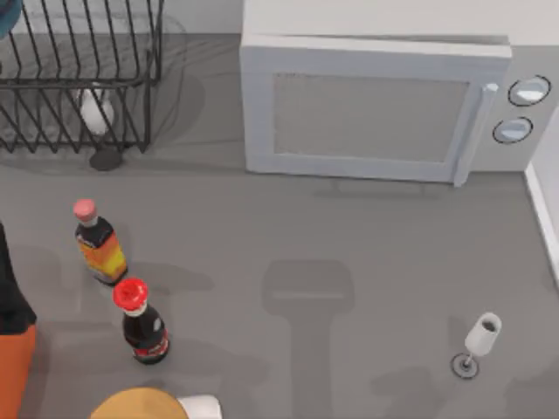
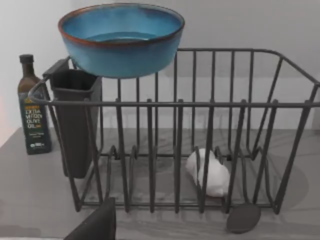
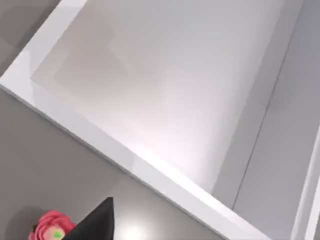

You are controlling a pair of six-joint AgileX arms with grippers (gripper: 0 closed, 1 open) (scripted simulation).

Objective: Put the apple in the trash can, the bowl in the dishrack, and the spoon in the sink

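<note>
- Top view: the dishrack (image 1: 79,74) is standing at the table's far left corner, with a white object (image 1: 94,112) lying inside it and a dark flat piece (image 1: 106,160) sitting just outside its front edge. A white microwave (image 1: 376,109) is sitting at the back, right of centre. Two bottles are standing at the left, one pink-capped (image 1: 98,243) and one red-capped (image 1: 140,321); a white wine glass (image 1: 477,342) is standing near the right front.
- Left wrist view: the bowl (image 2: 121,39) is hanging above the rack's (image 2: 200,130) top rim, over a black cutlery holder (image 2: 75,120) (whether it is touching either I cannot tell). An olive oil bottle (image 2: 31,107) is standing beside the rack. A dark finger (image 2: 97,225) of the left gripper is showing; its opening I cannot tell.
- Right wrist view: a dark finger (image 3: 97,222) of the right gripper is pointing toward a white sink basin (image 3: 150,95); a pink flower-like object (image 3: 50,227) is lying beside it. Its spread I cannot tell.
</note>
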